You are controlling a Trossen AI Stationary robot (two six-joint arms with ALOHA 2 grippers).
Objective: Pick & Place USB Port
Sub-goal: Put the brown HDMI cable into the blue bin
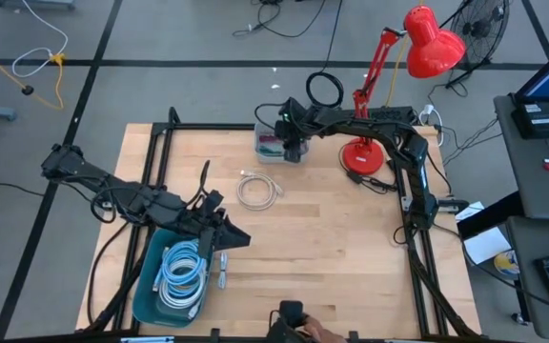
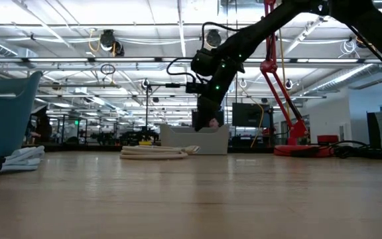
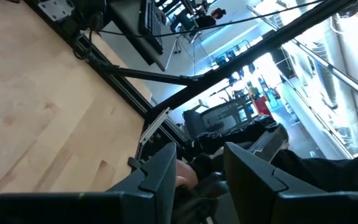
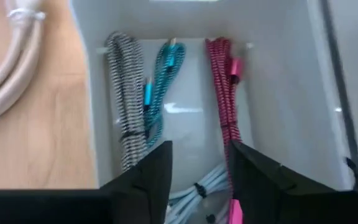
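A small white box (image 1: 273, 145) stands at the table's far side and holds several bundled USB cables: a black-and-white one (image 4: 124, 93), a teal one (image 4: 161, 74), a pink one (image 4: 224, 87) and pale blue ones (image 4: 201, 186). My right gripper (image 4: 201, 148) hangs open just above them, fingers pointing down into the box (image 2: 194, 138); it touches nothing. My left gripper (image 1: 241, 238) is open and level, held above the table beside the teal bin (image 1: 149, 286) of white and blue cables. A beige coiled cable (image 1: 258, 189) lies flat on the table near the white box.
A red desk lamp (image 1: 360, 157) stands right of the white box. A loose white cable (image 1: 222, 270) lies beside the teal bin. A person's hand (image 1: 315, 330) shows at the table's near edge. Bare wood (image 1: 332, 238) spans the table's middle and right.
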